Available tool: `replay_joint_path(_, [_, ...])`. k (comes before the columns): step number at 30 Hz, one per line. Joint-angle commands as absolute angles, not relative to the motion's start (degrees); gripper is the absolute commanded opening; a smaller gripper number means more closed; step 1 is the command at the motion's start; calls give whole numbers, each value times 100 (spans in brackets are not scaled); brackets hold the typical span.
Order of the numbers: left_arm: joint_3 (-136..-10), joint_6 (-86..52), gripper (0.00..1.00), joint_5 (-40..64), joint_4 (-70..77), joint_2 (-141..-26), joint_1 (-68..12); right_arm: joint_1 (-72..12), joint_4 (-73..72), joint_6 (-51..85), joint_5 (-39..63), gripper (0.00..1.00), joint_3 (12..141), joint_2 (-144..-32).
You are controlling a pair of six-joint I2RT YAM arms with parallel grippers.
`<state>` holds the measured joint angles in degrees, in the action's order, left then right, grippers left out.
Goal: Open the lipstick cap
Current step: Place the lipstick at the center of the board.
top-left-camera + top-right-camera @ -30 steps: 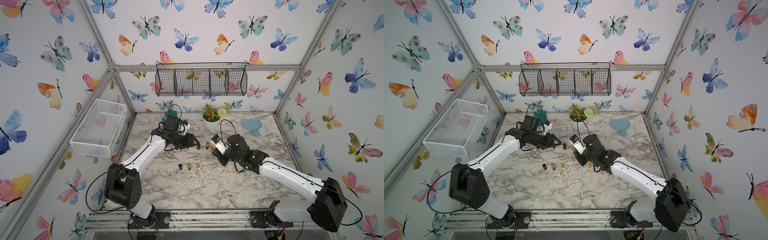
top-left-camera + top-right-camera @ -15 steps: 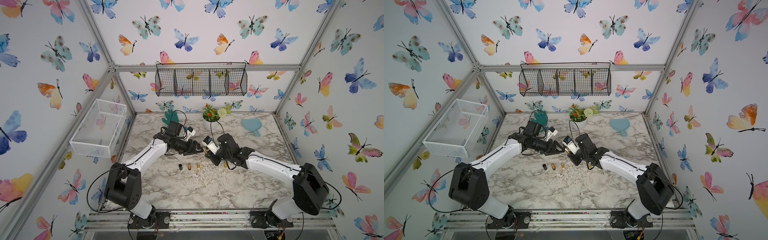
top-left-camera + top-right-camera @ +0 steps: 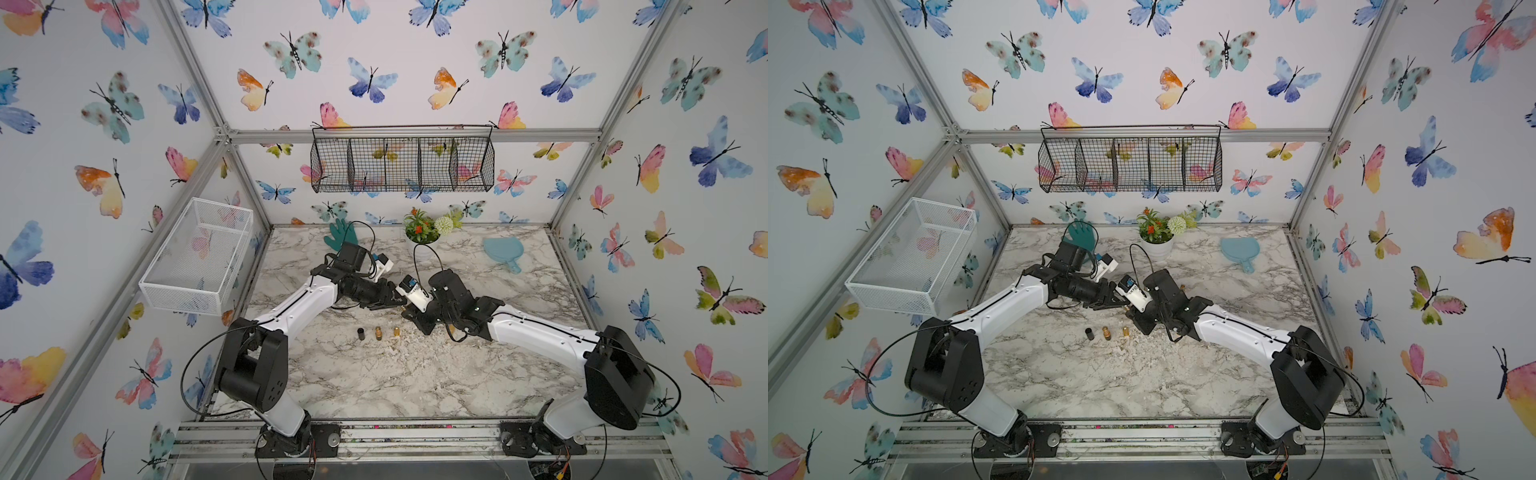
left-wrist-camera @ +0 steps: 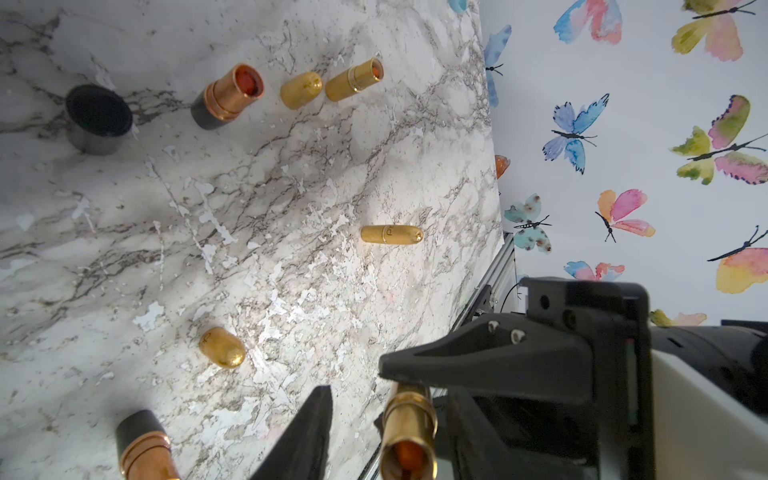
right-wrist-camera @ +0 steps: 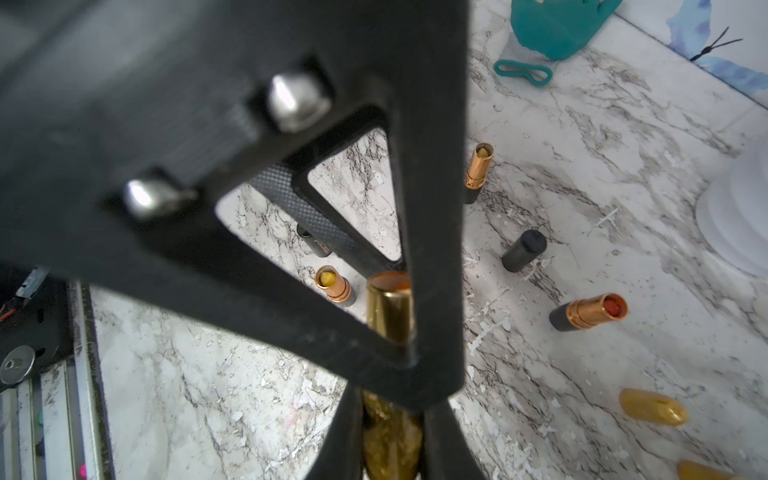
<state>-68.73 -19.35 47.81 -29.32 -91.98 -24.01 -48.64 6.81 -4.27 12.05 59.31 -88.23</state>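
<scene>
Since both top views show the left gripper (image 3: pixel 397 301) and right gripper (image 3: pixel 406 312) nose to nose over the middle of the marble table (image 3: pixel 415 374), finger clash is the first risk. Neither claw is readable at that size. The lipstick (image 3: pixel 1125 309) is just a gold speck between them, near a row of three small tubes (image 3: pixel 378 333) standing on the marble, so a drop could bowl those over. Left wrist view: the lipstick's mouth faces the camera with red stick showing, and I see no cap on that end. A right-gripper finger lies across the tube. The one clear left finger (image 4: pixel 303 428) stands off it with marble visible in the gap, so the left claw is open and gripping nothing; its other finger is lost in the dark. Loose gold caps (image 4: pixel 222 347) and a closed gold lipstick (image 4: pixel 390 235) lie on the marble. Right wrist view: the right claw is clamped on the glittery lower part, and the smooth gold tube sticks out well past the grip. The left claw's textured pad (image 5: pixel 291 199) sits just beside the rim. My read: if the left claw bites that bare mouth, it could dent the rim, smear the stick, or lever the tube out of the low right grip. An off-axis pull would cock it and slip.
</scene>
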Motion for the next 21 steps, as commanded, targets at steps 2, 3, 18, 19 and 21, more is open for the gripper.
replay_joint_path(2, [-6966, -1863, 42, 4869, -2900, -9237, -2406, -4921, 585, -360, 1288, 2, 6026, -8798])
replay_joint_path(3, [-6970, -1866, 41, 4869, -2900, -9237, -2408, -4922, 594, -365, 1277, 2, 6020, -8798])
replay_joint_path(18, [-6856, -1863, 40, 5010, -2910, -9037, -2472, -4939, 623, -333, 1211, 2, 6029, -8929])
replay_joint_path(19, [-6847, -1873, 38, 5011, -2909, -9035, -2483, -4939, 620, -330, 1209, 2, 6029, -8946])
replay_joint_path(21, [-6833, -1865, 32, 5016, -2909, -9026, -2496, -4939, 616, -336, 1212, 2, 6038, -8969])
